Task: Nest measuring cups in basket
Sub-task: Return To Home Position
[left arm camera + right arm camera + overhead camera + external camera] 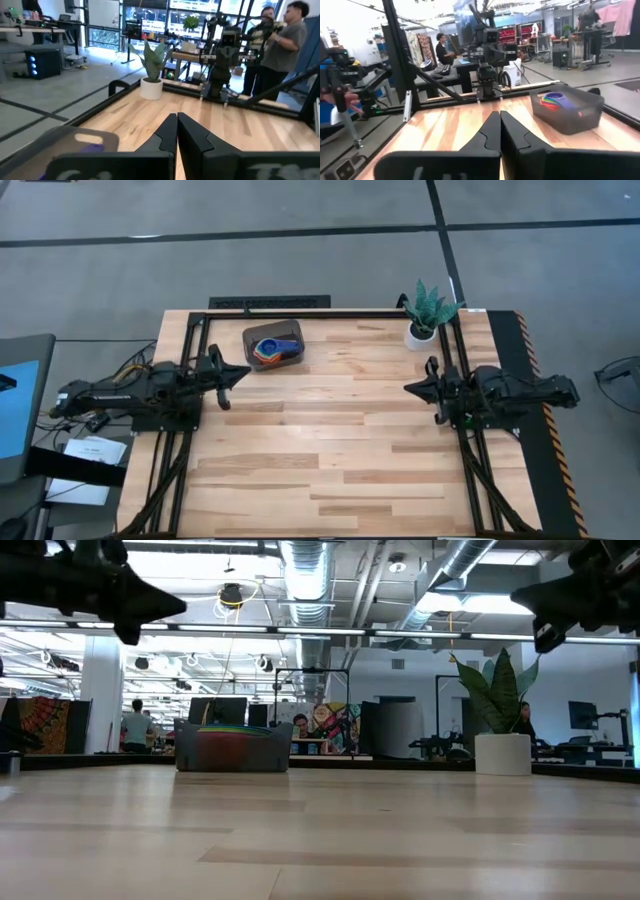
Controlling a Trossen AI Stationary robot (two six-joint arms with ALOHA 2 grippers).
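The dark grey basket (273, 346) stands on the table toward its far left, with the measuring cups (272, 351) stacked inside it, a blue one on top over orange and red. In the right wrist view the basket (567, 114) shows the cups (556, 101) above its rim. My left gripper (240, 372) hangs shut and level at the table's left side, near the basket but apart from it. My right gripper (412, 387) hangs shut and level at the right side, holding nothing.
A white pot with a green plant (422, 332) stands at the table's far right. A black frame rail (300, 313) runs along the far edge. People stand in the room beyond the table. Bare wood lies between the two arms.
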